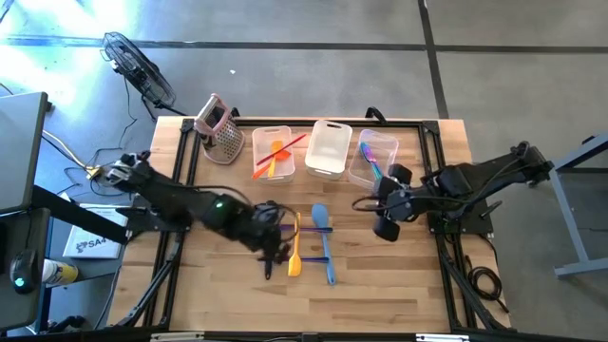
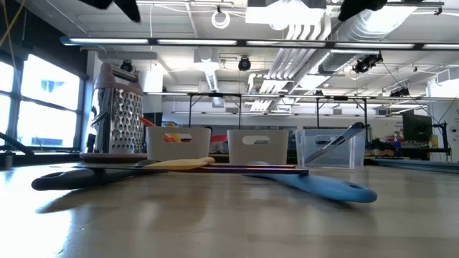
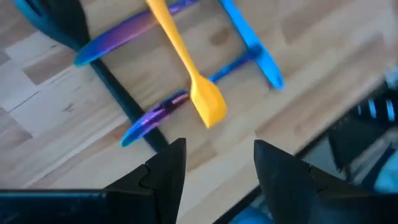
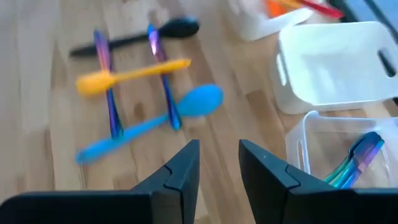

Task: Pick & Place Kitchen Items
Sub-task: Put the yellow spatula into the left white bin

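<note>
1. Three rectangular plastic bins (image 1: 328, 147) stand in a row at the table's far side; the left one holds orange and red utensils (image 1: 276, 154), the right one iridescent blue-purple utensils (image 1: 370, 161).
2. Loose on the wooden table (image 1: 399, 275) lie a yellow spatula (image 1: 295, 249), a blue plastic spoon (image 1: 323, 237), purple-blue slim pieces (image 3: 127, 31) and a dark spoon (image 4: 177, 28), crossing one another.
3. Left gripper (image 3: 214, 165) hovers over this pile, fingers parted, holding nothing.
4. Right gripper (image 4: 217, 162) hangs near the right bin, fingers slightly apart, empty.
5. Metal box grater (image 1: 220, 128) stands at the far left.
</note>
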